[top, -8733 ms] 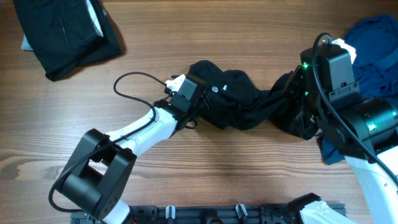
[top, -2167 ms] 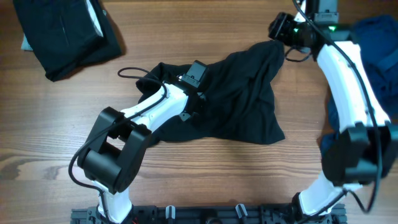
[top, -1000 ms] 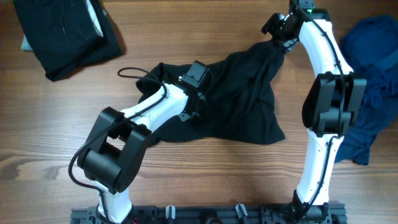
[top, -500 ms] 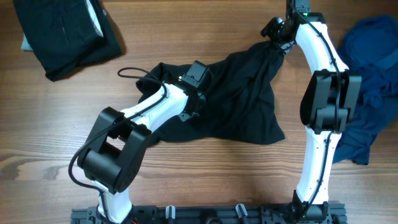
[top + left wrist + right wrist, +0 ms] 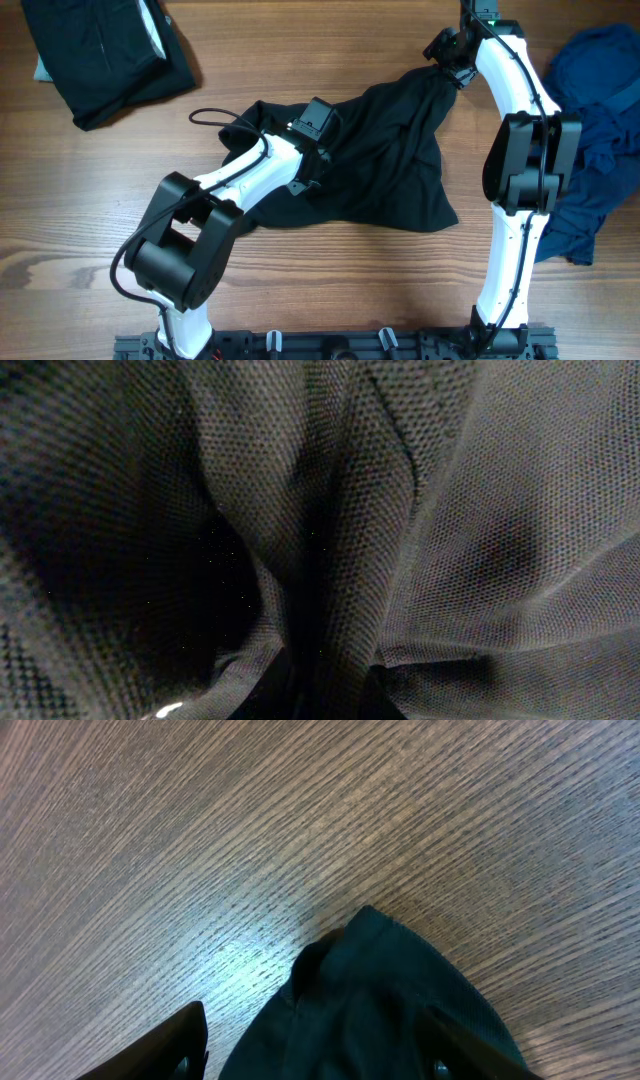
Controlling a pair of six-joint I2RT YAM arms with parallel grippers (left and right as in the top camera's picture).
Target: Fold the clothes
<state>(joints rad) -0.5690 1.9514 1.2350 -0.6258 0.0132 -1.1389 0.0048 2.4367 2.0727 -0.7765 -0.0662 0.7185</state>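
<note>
The black shirt (image 5: 390,165) lies spread over the middle of the table, creased and uneven. My left gripper (image 5: 322,130) rests on the shirt's upper left part, shut on a bunch of its fabric. In the left wrist view the black weave (image 5: 420,510) fills the frame and gathers into the jaws at the bottom edge. My right gripper (image 5: 447,52) is at the shirt's far right corner. In the right wrist view that corner (image 5: 380,1010) lies on the wood between the two fingers (image 5: 185,1035), which stand wide apart and open (image 5: 315,1045).
A folded black garment (image 5: 100,55) lies at the far left corner. A heap of dark blue clothes (image 5: 595,120) sits at the right edge, beside the right arm. The left arm's cable (image 5: 215,120) loops over the wood next to the shirt.
The shirt, bunched up between both grippers at first, now lies spread out, with the right gripper carried to its far corner. Over the last second almost nothing moved.
</note>
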